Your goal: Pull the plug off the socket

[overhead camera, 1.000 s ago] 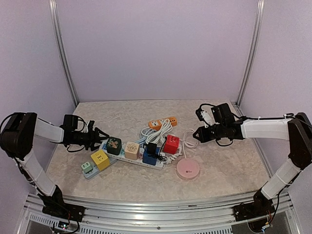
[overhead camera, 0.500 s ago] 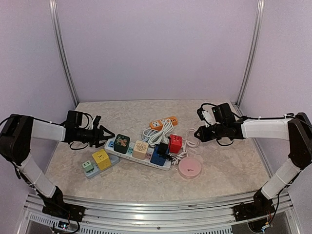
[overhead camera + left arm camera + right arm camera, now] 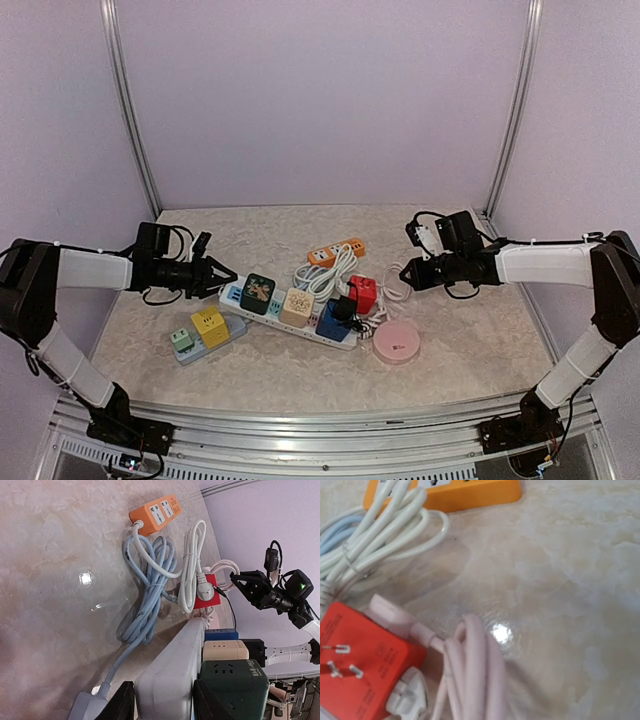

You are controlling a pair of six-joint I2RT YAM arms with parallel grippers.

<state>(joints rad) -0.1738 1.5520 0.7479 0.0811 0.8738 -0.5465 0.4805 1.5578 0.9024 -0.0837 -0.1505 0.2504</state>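
White power strip (image 3: 167, 677) holds dark-green cube plug (image 3: 257, 293).

Top external looks down from above and behind over the whole table (image 3: 480, 340). Left wrist, rolled sideways, sights low along the white power strip (image 3: 167, 680). Right wrist sits very close over the red adapter (image 3: 365, 655) and orange strip (image 3: 470, 492), which all three views share.

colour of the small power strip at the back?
Orange strip, clearest in the left wrist view.
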